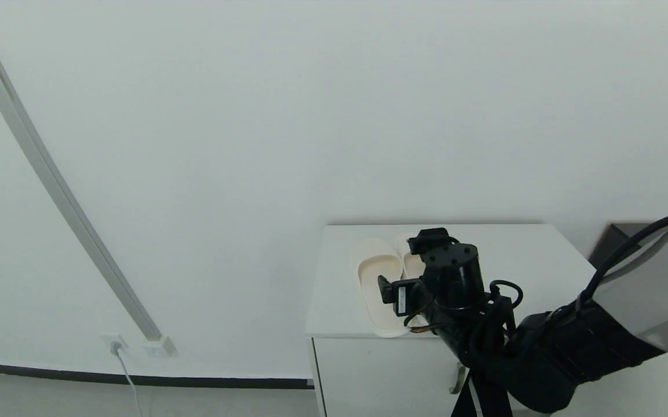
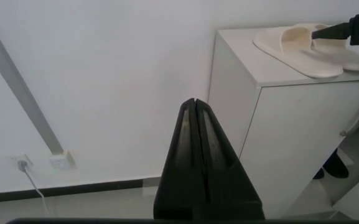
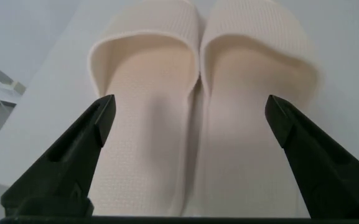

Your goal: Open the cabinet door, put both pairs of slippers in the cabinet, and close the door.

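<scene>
Okay, left gripper: nearest; low, off the left side of the cabinet, jaws pressed together, holding nothing.
Right gripper: over the cabinet top near the front edge, jaws spread wide, one tip on each outer side of the pair, not touching it.
Pair of cream ribbed foam slippers: side by side and touching, on the cabinet top toward the front left corner, heels at the front edge, toes toward the back edge.
White boxy cabinet: against the wall; curved metal door handle on the front.
Door: in the left wrist view the space beside and below the handle reads as open shelving, so probably open; can't be certain.
Dark shape: on a lower shelf; possibly the other pair, too small to tell.
Done (judged): door likely opened, maybe one pair stowed.
Left: grip the cream pair, place it inside, shut the door.
Step in hand: lining up the grasp on the cream pair.
</scene>
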